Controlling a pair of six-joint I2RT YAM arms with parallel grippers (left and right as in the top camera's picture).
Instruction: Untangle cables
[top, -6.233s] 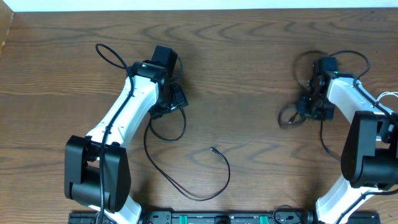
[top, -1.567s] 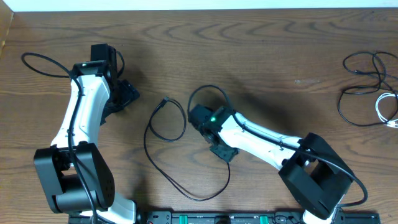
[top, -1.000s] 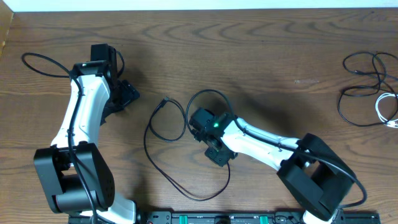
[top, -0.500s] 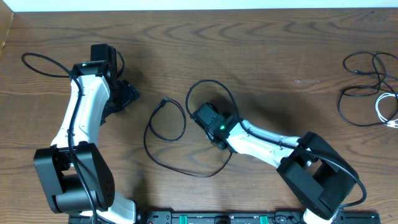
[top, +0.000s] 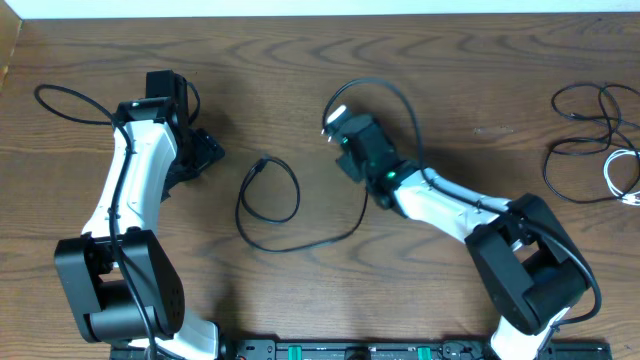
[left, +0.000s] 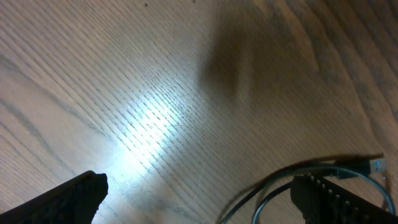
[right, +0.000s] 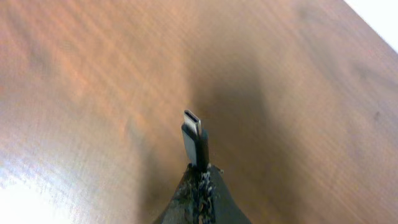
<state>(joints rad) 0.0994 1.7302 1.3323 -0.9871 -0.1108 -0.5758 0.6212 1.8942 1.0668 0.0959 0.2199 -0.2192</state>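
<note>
One thin black cable (top: 296, 243) lies mid-table with a loop (top: 271, 191) and a free plug (top: 258, 167). Its other end rises to my right gripper (top: 352, 168), which is shut on it. In the right wrist view the plug (right: 194, 139) sticks out past the shut fingertips of the right gripper (right: 200, 171), above bare wood. My left gripper (top: 205, 150) stands open to the left of the loop. In its wrist view the left gripper (left: 199, 205) holds nothing, and the cable (left: 292, 179) with its plug (left: 373, 165) lies by the right finger (left: 336, 199).
A heap of black cables (top: 585, 125) and a white cable (top: 622, 170) lies at the table's far right edge. The right arm's own thick black cable (top: 385, 88) arcs above its wrist. The table's back edge (top: 320, 14) runs along the top.
My right gripper shut on the cable's plug end and moved up and toward the far side, pulling the cable's lower bend straighter. The left arm has moved left and its gripper has opened wider.
</note>
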